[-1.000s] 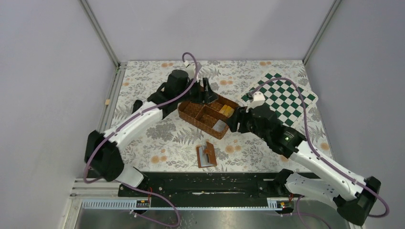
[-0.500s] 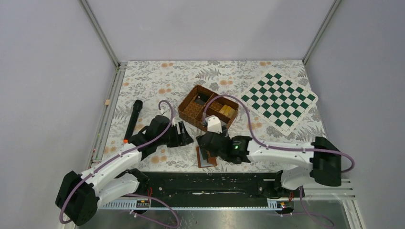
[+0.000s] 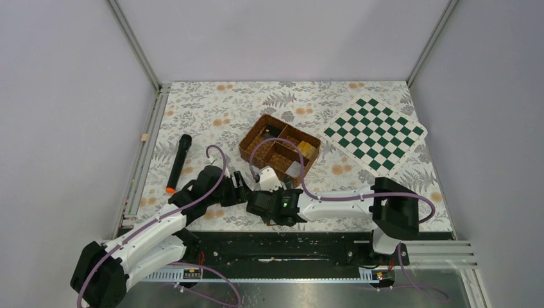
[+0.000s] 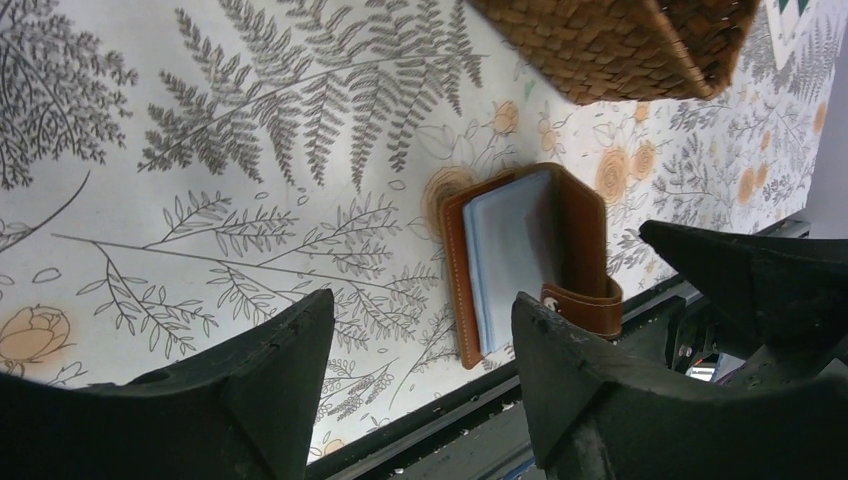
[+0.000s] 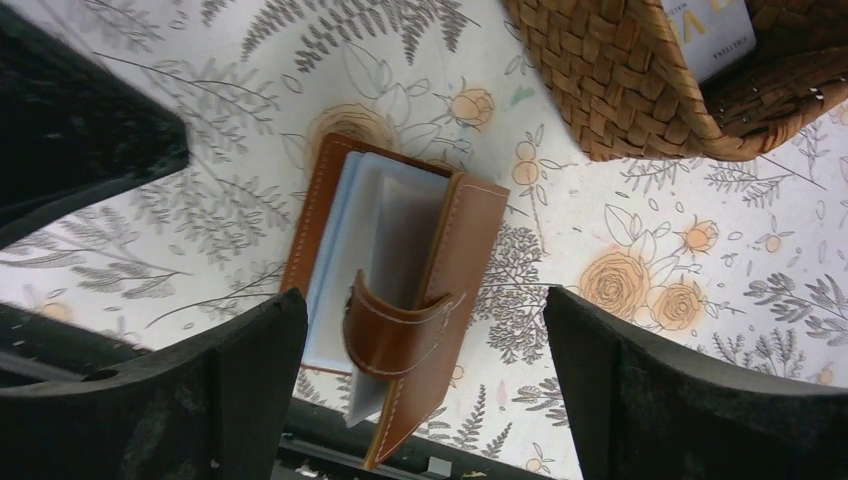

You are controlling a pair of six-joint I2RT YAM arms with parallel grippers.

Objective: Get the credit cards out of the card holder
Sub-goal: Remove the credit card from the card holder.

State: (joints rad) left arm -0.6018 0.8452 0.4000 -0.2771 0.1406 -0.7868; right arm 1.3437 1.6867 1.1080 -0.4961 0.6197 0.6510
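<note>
The card holder (image 5: 390, 250) lies half open on the desk (image 3: 212, 109) near its front edge, its tab curled over the blue-grey pockets. The right tool (image 5: 420, 300) hangs over it with jaws wide, gripping nothing. The left tool (image 4: 420, 300) hovers close by (also parted and empty). Yellow credit cards (image 3: 306, 149) sit in the woven basket (image 3: 256, 144).

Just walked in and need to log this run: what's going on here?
Both end effectors are at a brown wallet that lies half open, its blue-grey pockets showing. The right end effector hovers open directly above it. The left end effector, also open, hangs beside it. Neither holds anything. Yellow cards lie in the basket.
</note>
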